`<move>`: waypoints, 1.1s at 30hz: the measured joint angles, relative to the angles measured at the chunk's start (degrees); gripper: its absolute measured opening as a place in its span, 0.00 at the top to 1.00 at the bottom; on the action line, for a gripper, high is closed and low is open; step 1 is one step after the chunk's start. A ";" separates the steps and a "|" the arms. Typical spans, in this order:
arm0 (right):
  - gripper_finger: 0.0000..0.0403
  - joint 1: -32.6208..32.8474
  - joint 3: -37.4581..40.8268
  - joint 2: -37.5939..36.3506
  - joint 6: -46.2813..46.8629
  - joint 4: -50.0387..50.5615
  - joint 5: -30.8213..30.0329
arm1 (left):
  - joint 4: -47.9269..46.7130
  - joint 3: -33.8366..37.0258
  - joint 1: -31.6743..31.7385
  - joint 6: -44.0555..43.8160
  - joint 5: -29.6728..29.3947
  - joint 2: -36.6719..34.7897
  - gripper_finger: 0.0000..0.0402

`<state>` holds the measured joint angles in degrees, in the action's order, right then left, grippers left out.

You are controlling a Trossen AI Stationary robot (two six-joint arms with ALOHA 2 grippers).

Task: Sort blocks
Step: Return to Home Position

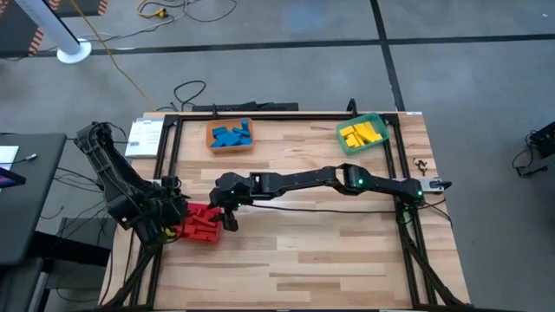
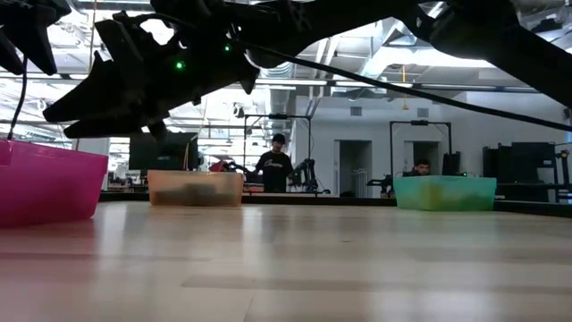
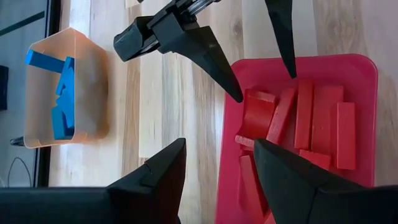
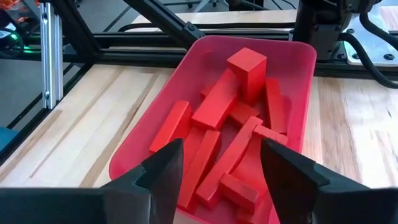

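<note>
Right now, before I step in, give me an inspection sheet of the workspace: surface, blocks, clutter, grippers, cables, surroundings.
Surface: wooden table, no loose blocks seen.
Blocks: red blocks in red bin; blue blocks in orange bin; yellow blocks in green bin.
Clutter: white sheet at the left edge.
Grippers: left gripper and right gripper both open, empty, by the red bin.
Cables: yellow cable and black cable on the floor.
Surroundings: a person and a second person beyond the table.
</note>
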<state>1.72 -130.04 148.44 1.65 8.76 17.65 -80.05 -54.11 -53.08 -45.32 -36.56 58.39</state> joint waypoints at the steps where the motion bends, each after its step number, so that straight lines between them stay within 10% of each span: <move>1: 0.43 0.00 0.00 0.00 -0.01 -0.01 0.00 | 0.01 0.00 0.00 0.01 0.00 0.00 0.54; 14: 0.44 0.35 0.00 -3.57 -3.47 5.79 0.02 | 2.14 0.00 0.00 0.79 -1.65 0.00 0.54; 33: 0.46 5.22 -0.04 -30.37 -13.75 48.43 -9.16 | 18.93 0.00 0.00 18.15 -17.52 -9.34 0.54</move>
<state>6.93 -130.08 118.07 -12.10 57.19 8.49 -61.13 -54.11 -53.08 -27.18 -54.08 49.05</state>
